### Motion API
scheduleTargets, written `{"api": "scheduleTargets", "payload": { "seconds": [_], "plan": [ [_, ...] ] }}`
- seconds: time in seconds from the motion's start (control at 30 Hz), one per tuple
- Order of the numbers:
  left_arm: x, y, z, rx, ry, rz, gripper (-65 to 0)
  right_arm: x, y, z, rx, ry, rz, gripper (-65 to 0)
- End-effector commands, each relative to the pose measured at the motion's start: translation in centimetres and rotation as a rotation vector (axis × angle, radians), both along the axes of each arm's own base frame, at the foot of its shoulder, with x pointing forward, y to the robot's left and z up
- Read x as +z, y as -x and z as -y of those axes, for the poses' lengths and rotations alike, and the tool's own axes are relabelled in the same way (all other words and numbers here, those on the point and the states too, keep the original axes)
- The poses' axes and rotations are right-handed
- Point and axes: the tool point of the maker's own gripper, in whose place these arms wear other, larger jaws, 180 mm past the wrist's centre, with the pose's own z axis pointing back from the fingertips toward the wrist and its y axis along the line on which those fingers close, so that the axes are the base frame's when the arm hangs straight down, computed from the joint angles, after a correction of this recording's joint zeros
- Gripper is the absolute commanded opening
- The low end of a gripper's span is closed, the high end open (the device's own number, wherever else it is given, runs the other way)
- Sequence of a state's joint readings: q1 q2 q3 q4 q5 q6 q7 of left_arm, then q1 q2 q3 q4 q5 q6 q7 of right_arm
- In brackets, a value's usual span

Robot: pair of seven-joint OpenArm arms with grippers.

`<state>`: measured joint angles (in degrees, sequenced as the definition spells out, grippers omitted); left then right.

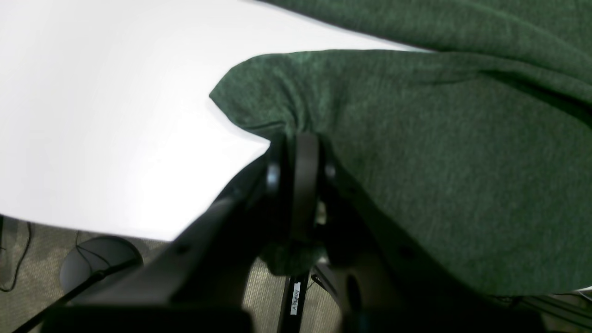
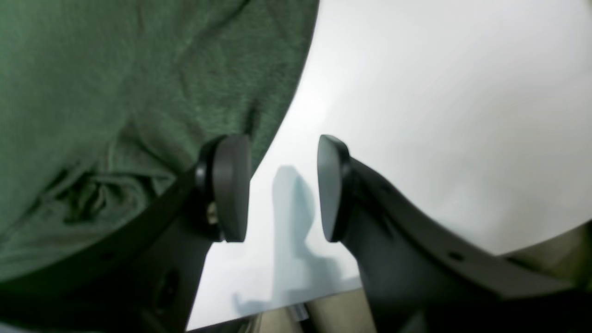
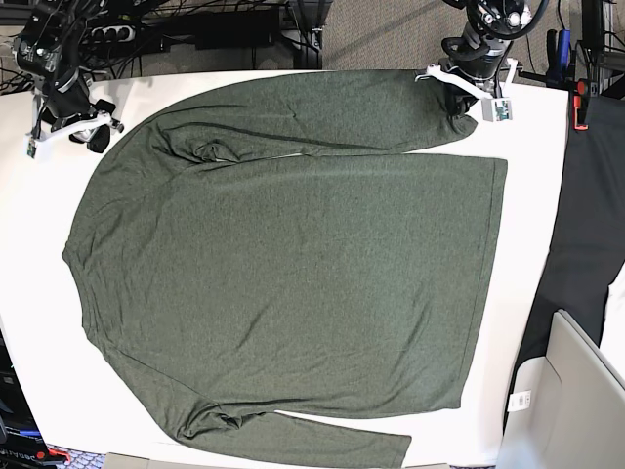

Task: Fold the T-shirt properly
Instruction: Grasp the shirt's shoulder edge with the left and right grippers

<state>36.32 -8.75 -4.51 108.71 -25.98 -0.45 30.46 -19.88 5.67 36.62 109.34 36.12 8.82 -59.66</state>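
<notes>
Writing: we see a small white label on the black strut under the left gripper in the left wrist view; its letters are too blurred for us to read, perhaps starting with "A".
Left gripper: we see its fingers pressed together on a bunched bit of the T-shirt, by its look the cuff end of a sleeve, at the table's edge.
Right gripper: we see its two pads standing apart with bare table between them, holding nothing; the one pad sits just beside the shirt's edge.
T-shirt: we count one garment, dark heathered green, lying flat across most of the table in the base view, one long sleeve laid along the far edge, the other along the near edge, the hem toward that view's right.
Surface: we see a plain white tabletop, glossy enough to carry the gripper's shadow.
Arms: we count two, both at the far edge of the table in the base view, the left at that view's right, the right at its left.
Room: we see mottled grey-green carpet below the table, with black cables and a round dark base on it; more cables and a power strip lie behind the table.
</notes>
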Motion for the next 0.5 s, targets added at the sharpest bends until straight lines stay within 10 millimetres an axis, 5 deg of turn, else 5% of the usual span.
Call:
{"api": "scheduleTargets", "payload": {
  "seconds": [0.0, 0.47],
  "plan": [
    [0.7, -0.3, 0.0, -0.008, -0.006, 0.027, -65.0, 0.4, -0.4, 0.5, -0.008, -0.003, 0.02, -40.4],
    [0.7, -0.3, 0.1, -0.005, -0.002, 0.027, -65.0, -2.3, -1.6, -1.2, -0.053, -0.133, 0.012, -40.4]
  ]
}}
